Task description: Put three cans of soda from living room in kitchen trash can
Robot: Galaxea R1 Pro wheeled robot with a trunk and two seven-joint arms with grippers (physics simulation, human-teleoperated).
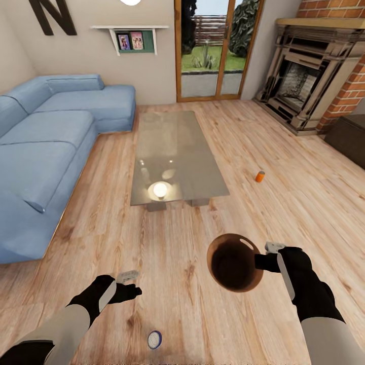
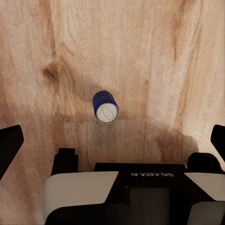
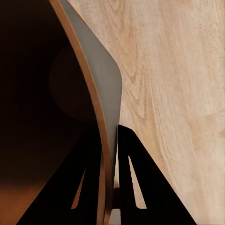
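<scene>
Looking down from the head view, a pale wooden plank floor [image 1: 177,263] spreads through the living room, with a blue corner sofa [image 1: 45,152], a glass-topped coffee table, a red-brick fireplace [image 1: 309,76] and wood-framed glass doors [image 1: 215,48]. One small bright-orange soda can [image 1: 260,176] lies on the floor beside the coffee table. A blue can with a grey metal end [image 1: 154,339] stands near the left gripper [image 1: 133,284], whose arm reaches forward and low. The right gripper [image 1: 263,261] holds the round copper-brown bin [image 1: 234,262] tilted, mouth facing the camera.

Left wrist view: the blue can [image 2: 106,107] sits on the floor between widely spread fingers [image 2: 9,145].

Right wrist view: two dark fingers [image 3: 136,183] pinch the bin's rim [image 3: 101,93].
</scene>
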